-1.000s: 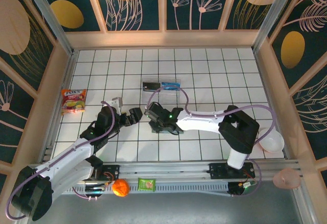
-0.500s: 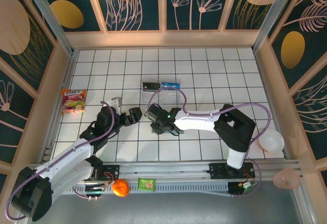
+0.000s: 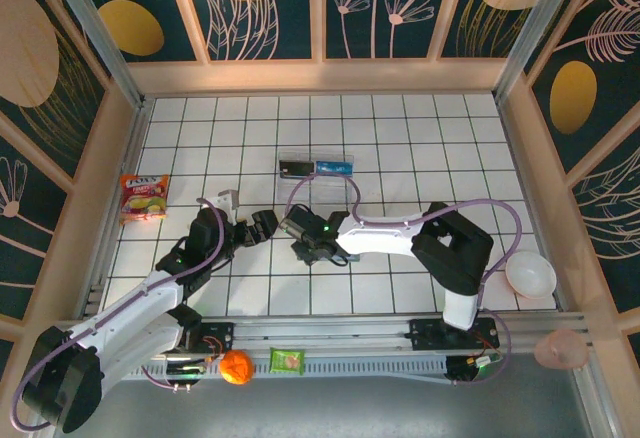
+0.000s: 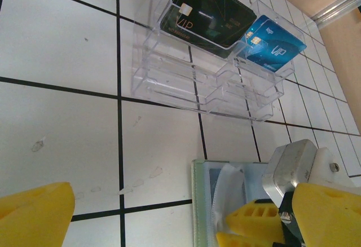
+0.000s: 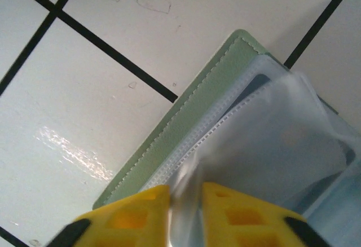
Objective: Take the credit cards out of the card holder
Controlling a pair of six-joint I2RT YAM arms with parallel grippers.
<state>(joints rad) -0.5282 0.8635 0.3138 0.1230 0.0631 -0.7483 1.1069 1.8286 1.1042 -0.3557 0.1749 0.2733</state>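
Overhead, right gripper (image 3: 302,242) sits on the card holder (image 3: 326,257), left gripper (image 3: 262,226) open beside it. Left wrist: two credit cards (image 4: 274,44) in the clear tray (image 4: 169,72) beyond the holder. Right wrist: jaws closing on its sleeve (image 5: 265,145), perhaps holding another card; pull next.

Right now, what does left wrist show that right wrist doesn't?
Left wrist, not right wrist: a clear tray holding a dark card and a blue card, plus the open left gripper.
Right wrist, not left wrist: the jaws up close, with the right gripper closing on the clear sleeve of the holder, whose stitched green edge is plain to see.
Both: holder, clear sleeve, the right gripper's yellow fingers and the tiled table.
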